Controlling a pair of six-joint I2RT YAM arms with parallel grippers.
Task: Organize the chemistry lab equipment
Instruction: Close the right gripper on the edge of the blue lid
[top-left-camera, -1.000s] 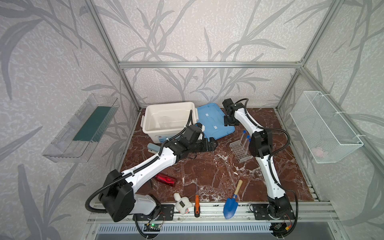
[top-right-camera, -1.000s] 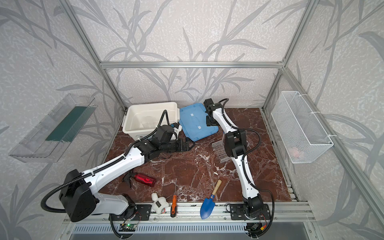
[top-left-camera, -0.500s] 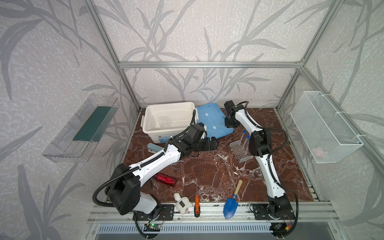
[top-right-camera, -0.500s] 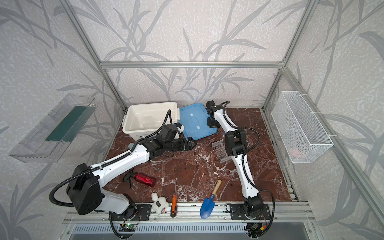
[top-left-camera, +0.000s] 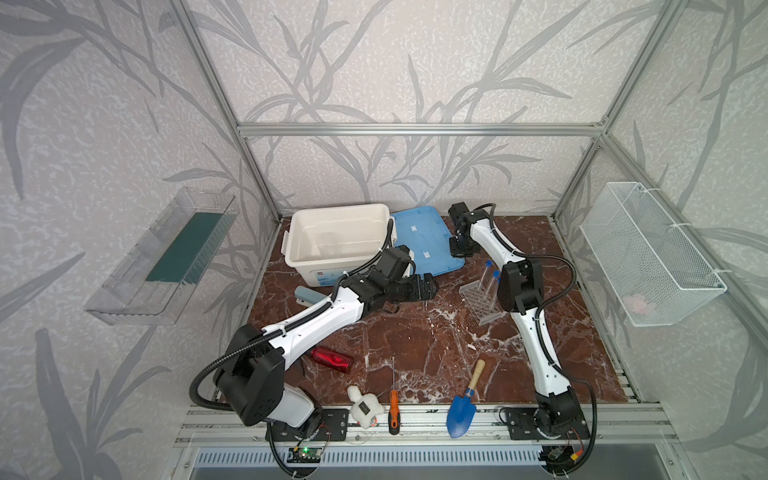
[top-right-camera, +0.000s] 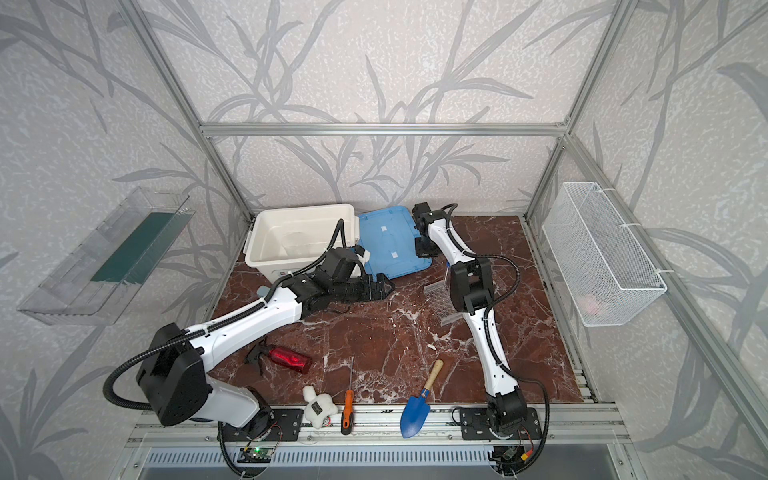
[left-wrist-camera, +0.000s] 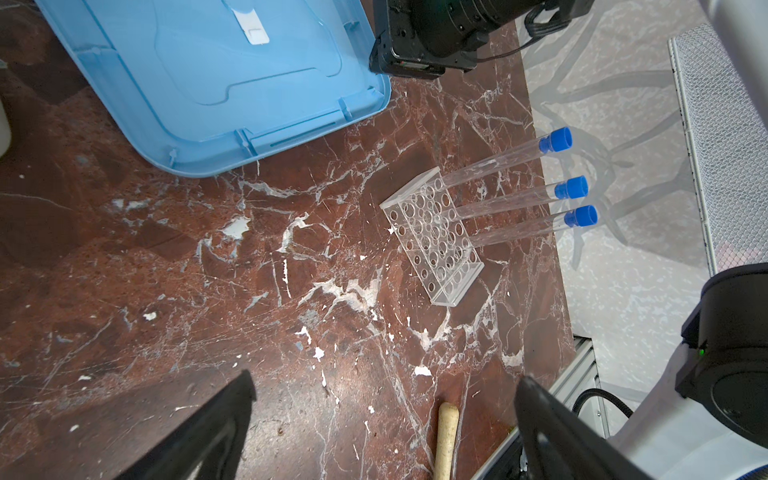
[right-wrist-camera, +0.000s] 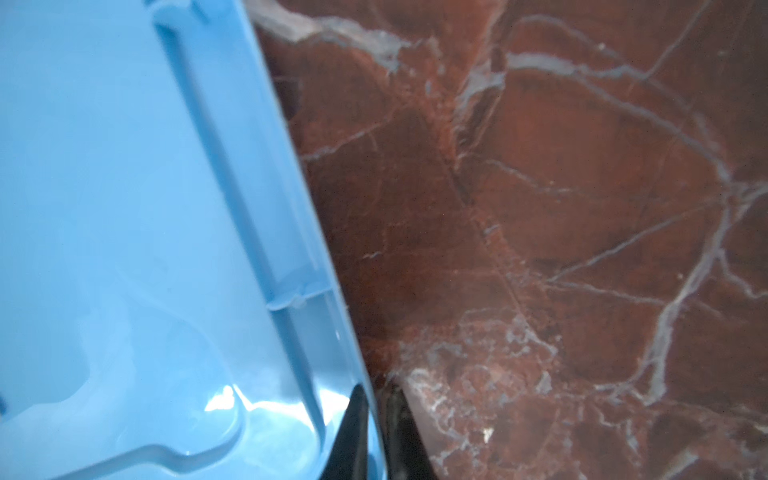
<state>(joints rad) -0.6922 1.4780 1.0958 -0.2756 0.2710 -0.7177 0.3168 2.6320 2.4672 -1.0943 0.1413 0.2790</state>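
Biggest thing here is the red-brown marble table (top-left-camera: 415, 340), most other things sit on it. At the back left there's the white bin (top-left-camera: 338, 208), open, with a clear beaker (top-right-camera: 297, 243) inside. It's pretty faint, so I can't tell much more about it.

Just beside the bin on its right, the blue lid (top-left-camera: 419, 241) lies flat with its ribbed inside face up. The right gripper (right-wrist-camera: 376, 415) is down at the lid's right-hand edge and it's pinching the rim: fingers pressed together, one on the inside of the lid, the other on the marble side.

The left gripper (top-left-camera: 432, 286) hovers well above bare marble near the lid's front corner. Its fingers (left-wrist-camera: 216, 428) are spread wide with nothing between them.

To the right of that, apart from the open gripper, the clear grid rack (left-wrist-camera: 432, 245) stands on the table close to the right arm's elbow. Three blue-capped test tubes (left-wrist-camera: 498, 162) stand in it, all in a row along one edge.

Near the front edge, well apart from the rack: a red bottle (top-left-camera: 332, 360) lying on its side, a blue trowel (top-left-camera: 463, 405) with a wooden handle, and an orange-handled screwdriver (top-left-camera: 393, 409).
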